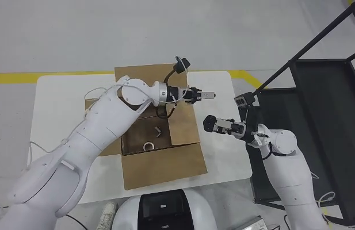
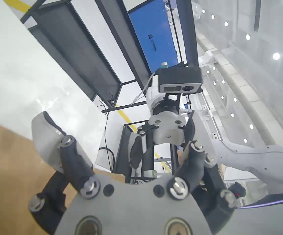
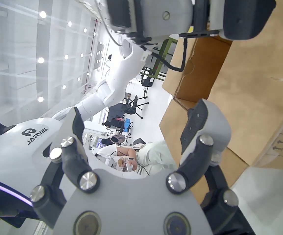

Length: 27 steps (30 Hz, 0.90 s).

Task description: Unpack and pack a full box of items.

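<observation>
Flaps spread wide, the cardboard box (image 1: 160,167) sits open in the middle of the white worktop (image 1: 56,103). On the box floor lie a white ring (image 1: 148,146) and, apart from it, a small dark piece (image 1: 158,130). The left claw (image 1: 209,94) hangs above the outer edge of the flap on the robot's right. In the left wrist view its fingers (image 2: 48,133) stand wide apart with nothing between them. The right claw (image 1: 209,122) hangs over bare worktop just beside that same flap, pointing toward the box. Its fingers (image 3: 200,123) are likewise spread and hold nothing. The two claws face each other, near but not touching. A black metal rack (image 1: 315,115) stands beside the worktop on the robot's right.
</observation>
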Each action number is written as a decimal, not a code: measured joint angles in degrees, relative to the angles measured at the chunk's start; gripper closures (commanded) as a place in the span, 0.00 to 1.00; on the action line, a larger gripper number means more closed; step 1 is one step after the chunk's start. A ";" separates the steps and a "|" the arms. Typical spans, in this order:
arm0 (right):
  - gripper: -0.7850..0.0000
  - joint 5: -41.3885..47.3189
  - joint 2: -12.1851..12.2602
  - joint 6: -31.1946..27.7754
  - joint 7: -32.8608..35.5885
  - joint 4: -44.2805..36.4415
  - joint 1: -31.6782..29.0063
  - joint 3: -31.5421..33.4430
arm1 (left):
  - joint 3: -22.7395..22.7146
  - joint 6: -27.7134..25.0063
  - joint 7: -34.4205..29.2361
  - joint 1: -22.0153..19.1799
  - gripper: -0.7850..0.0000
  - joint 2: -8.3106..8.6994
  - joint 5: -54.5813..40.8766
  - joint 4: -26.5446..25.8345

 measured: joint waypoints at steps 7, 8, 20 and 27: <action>0.00 -0.18 0.30 0.29 -1.88 2.12 1.56 -0.33 | -8.23 1.67 -2.12 7.78 0.00 5.95 5.33 -7.29; 0.00 -0.34 0.39 0.41 -2.45 2.18 1.40 -0.03 | -10.01 2.44 -2.57 9.45 0.00 7.06 6.36 -9.59; 0.00 -2.23 1.44 2.39 -4.61 0.41 -1.36 2.62 | -20.57 15.27 -3.61 20.56 0.00 12.59 14.10 -21.23; 0.00 0.13 2.21 2.22 -2.65 -2.19 -4.67 5.94 | -15.89 15.28 -3.19 16.18 0.00 9.80 9.76 -14.09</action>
